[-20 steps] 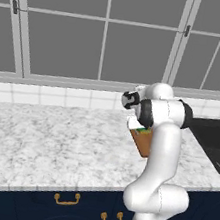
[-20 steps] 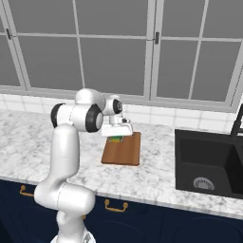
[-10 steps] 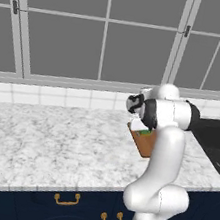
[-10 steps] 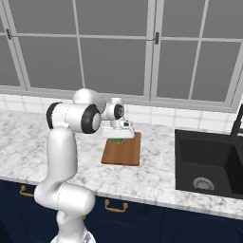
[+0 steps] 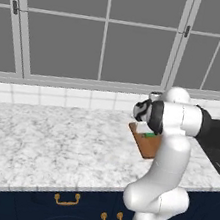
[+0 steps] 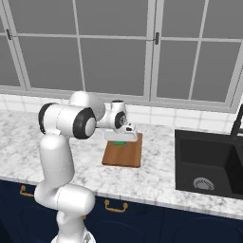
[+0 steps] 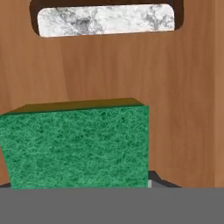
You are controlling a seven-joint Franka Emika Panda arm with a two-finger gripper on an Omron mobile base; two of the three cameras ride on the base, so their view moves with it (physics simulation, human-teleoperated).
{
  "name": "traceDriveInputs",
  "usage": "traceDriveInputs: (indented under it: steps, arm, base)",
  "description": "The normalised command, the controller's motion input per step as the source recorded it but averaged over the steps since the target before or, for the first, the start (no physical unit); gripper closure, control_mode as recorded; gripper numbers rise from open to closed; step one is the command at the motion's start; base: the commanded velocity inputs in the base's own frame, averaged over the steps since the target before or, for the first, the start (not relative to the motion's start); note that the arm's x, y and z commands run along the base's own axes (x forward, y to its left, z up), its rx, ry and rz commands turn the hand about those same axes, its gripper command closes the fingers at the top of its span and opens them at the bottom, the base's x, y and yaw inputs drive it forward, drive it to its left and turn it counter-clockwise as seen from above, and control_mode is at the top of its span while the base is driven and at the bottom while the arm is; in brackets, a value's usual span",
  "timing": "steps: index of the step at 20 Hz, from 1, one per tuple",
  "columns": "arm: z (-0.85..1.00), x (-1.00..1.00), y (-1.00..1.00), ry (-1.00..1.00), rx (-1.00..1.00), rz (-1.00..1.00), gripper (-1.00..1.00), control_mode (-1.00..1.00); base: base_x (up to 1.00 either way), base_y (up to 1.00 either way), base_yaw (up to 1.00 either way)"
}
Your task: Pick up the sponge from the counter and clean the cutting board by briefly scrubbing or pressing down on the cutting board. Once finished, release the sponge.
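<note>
Sponge (image 7: 76, 146): green scrub face with a thin yellow edge at its far side, seen large at 6 o'clock in the hand view; in the right base view (image 6: 119, 142) seen as a small green patch under the claw, on the board's far end.
Board (image 6: 123, 154): brown wood, flat on the desk, short end with the slot pointing away from the robot; in the left base view (image 5: 149, 145) partly hidden behind the arm.
Slot (image 7: 105, 19): long rounded hole at 12 o'clock in the hand view, marble shown through it.
Claw (image 6: 119, 138): lowered over the board's far end, clenched on the sponge; fingers themselves not made out.
Contact: sponge is set against or just above the wood; which cannot be told.
Desk (image 5: 51, 142): white and grey speckled marble, above navy cabinets with brass handles (image 5: 67, 199).
Sink (image 6: 209, 163): black basin let into the desk, at 3 o'clock of the board in the right base view, well apart from it.
Window (image 6: 114, 47): grey panes in pale frames, behind the desk at 12 o'clock, above a white tiled strip.
</note>
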Motion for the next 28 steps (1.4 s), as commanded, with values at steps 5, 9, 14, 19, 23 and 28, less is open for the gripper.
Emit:
traceDriveInputs:
  steps: [5, 9, 14, 19, 23, 28]
  arm:
    - [-0.38, -1.00, -0.99, 0.09, -0.03, -0.04, 1.00, -1.00]
    - [-0.64, -0.79, -0.52, 0.07, -0.12, -0.01, 1.00, -1.00]
    - [-0.66, -0.05, 0.00, -0.14, -0.14, 0.00, 1.00, -1.00]
    - [-0.80, -0.02, 0.00, -0.06, -0.06, 0.00, 1.00, -1.00]
    - [-0.10, 0.00, 0.00, 0.16, -0.05, 0.11, 1.00, -1.00]
    - [-0.32, 0.00, 0.02, -0.06, 0.00, 0.27, 1.00, -1.00]
  base:
    - [0.00, 0.00, 0.00]
    - [0.00, 0.00, 0.00]
    - [0.00, 0.00, 0.00]
    - [0.00, 0.00, 0.00]
    - [0.00, 0.00, 0.00]
    - [0.00, 0.00, 0.00]
